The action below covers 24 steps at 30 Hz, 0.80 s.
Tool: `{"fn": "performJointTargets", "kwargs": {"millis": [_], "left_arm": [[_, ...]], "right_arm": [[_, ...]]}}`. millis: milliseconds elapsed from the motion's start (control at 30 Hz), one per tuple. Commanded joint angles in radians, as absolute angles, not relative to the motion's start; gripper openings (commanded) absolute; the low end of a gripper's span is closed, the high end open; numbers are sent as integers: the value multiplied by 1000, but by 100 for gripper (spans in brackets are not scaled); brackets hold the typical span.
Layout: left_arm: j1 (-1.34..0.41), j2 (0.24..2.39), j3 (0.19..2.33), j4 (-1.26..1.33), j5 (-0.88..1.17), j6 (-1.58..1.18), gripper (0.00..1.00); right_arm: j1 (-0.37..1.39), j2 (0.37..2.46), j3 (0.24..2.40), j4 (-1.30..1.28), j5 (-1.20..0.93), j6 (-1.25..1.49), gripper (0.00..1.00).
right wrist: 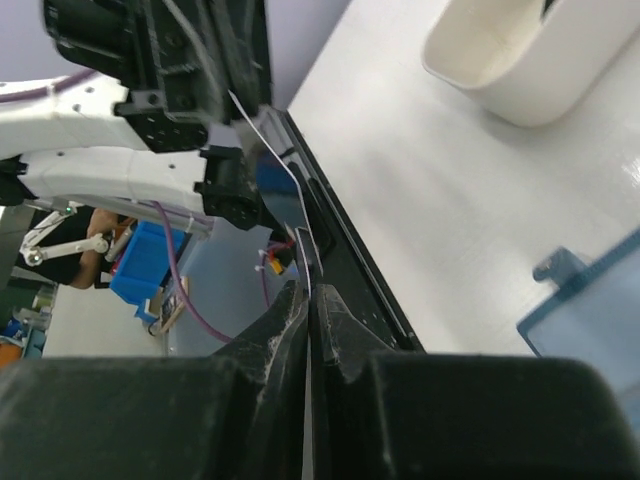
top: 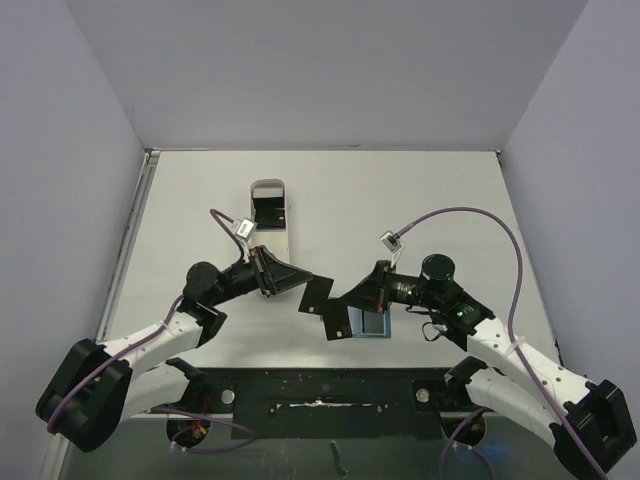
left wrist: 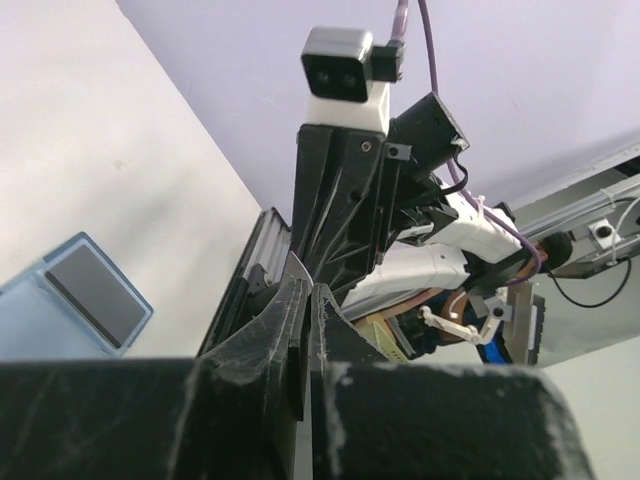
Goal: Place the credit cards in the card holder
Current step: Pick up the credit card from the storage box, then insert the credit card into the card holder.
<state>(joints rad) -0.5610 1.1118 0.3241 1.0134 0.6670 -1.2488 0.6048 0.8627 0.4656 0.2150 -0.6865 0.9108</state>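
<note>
Black credit card [top: 317, 292] held flat

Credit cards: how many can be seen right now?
4 credit cards: one pinched in each gripper, one on the card holder, one in the white tray; more may be stacked there.

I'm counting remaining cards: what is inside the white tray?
Black cards, count unclear, sit at the white tray's far end; the left gripper covers its near end.
</note>
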Motion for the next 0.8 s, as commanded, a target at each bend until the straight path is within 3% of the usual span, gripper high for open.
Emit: {"fn": "performJointTargets", "kwargs": {"millis": [0,267,767], "left_arm": [[-536,1066,368,986,680,-1184,0],[-557,1032,456,501,601,-949,0],[-700,1303,486,437,565,-956,0]], "right_arm": [[567,833,449,74,-694,835,0],[410,803,479,-191,-581,679,0],[254,1078,480,-148,-600,628,0]]}}
